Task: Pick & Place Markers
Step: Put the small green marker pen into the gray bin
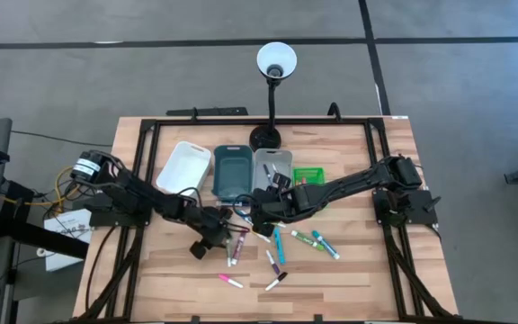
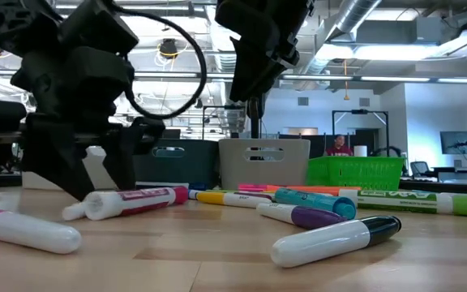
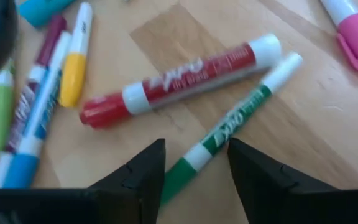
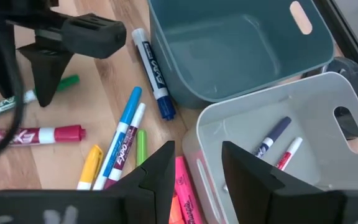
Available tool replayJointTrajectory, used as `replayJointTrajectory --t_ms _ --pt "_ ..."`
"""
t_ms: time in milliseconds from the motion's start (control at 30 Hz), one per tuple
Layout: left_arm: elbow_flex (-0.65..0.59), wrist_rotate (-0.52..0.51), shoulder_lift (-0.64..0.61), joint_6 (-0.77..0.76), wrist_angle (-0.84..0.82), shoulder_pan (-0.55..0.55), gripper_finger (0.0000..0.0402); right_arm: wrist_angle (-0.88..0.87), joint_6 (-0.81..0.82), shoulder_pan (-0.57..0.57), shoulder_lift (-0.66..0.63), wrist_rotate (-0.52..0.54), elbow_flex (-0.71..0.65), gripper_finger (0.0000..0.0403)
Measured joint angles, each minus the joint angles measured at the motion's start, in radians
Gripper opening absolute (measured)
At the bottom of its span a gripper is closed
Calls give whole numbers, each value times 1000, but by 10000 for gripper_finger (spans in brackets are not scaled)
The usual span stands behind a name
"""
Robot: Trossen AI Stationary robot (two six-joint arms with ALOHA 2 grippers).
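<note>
Left hand (image 3: 194, 163) hovers low over the bench (image 1: 358, 279), fingers spread, nothing gripped; a green-capped marker (image 3: 229, 127) lies on the wood between its two fingertips, with a red marker (image 3: 179, 81) just beyond it. Yellow, green and blue markers lie in a bunch to one side, and a pink-capped marker (image 3: 353, 34) sits apart.

Right hand (image 4: 197, 165) hangs over the rim of the light grey tray (image 4: 229, 124), fingers parted, holding nothing. Two markers already lie inside that tray: a purple-capped one (image 4: 272, 138) and a red-tipped one (image 4: 289, 152). The teal tray (image 4: 241, 50) beside it holds no markers in view; a blue marker (image 4: 153, 71) lies against its outer wall.

More markers are scattered mid-bench in the high view. A white tray (image 1: 183, 166), a green basket (image 1: 309, 174) and a desk lamp (image 1: 275, 63) sit at the far side.
</note>
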Motion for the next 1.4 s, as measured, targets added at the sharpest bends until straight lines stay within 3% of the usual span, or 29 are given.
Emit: replayJointTrajectory --t_ms 167,567,700,800,1000,1400 --pt "-5 72 -1 -122 -53 30 134 0 0 0 0 0 0 123" --pt "-8 42 -1 -236 -63 24 33 103 78 40 10 1 0 123" --pt "-11 26 -14 -270 -48 23 33 117 41 78 51 -2 -5 123" --pt "-15 0 -47 -287 -55 22 34 224 -13 90 96 -9 -1 123" --pt "-32 -92 -142 -288 -48 23 39 400 -95 57 201 -194 4 123" --pt "-59 -224 -237 -289 -31 23 37 431 -52 -1 235 -289 -1 123"
